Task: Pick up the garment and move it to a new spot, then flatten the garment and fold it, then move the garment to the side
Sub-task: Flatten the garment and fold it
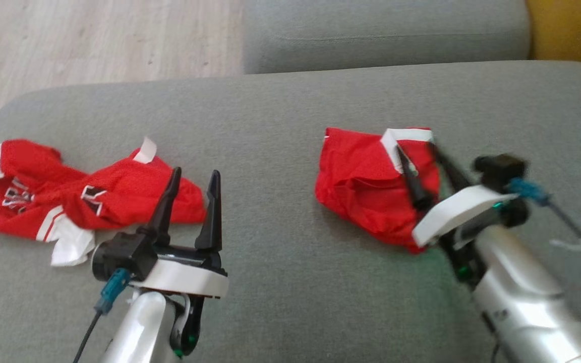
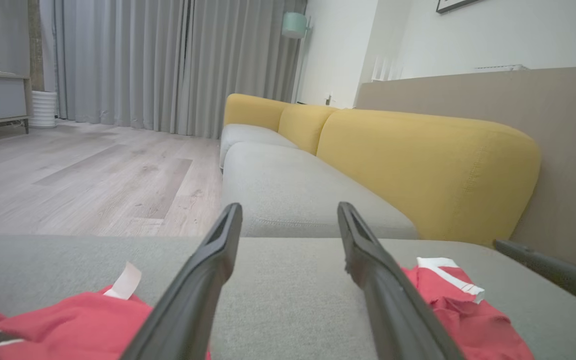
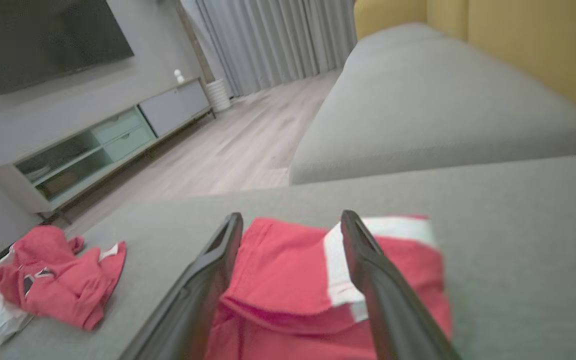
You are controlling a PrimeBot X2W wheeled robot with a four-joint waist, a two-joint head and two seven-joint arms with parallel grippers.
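- The folded red garment lies as a compact bundle on the robot's right half of the grey sofa seat, its white band turned toward the far side.
- The right fingers hang over that bundle, spread apart and grasping nothing. The cloth lies loose beneath and between them in the right wrist view.
- This piece looks folded and set down, so the next piece is probably the crumpled one.
- The crumpled red garment sprawls on the robot's left, with its long axis running side to side across the seat.
- The left fingers are released and empty. Their tips point away from the robot, and the crumpled garment's near end lies just beside them, on the left and slightly ahead.
- The left arm is clearly the nearer one to it. The right arm would have to cross the whole seat.
- The far left end of the crumpled garment sits close to the seat's rounded edge, with wooden floor beyond. A drag leftward risks a spill.
- Bare seat between the two garments gives open room for spreading cloth flat.
- A second cushion borders the far side.
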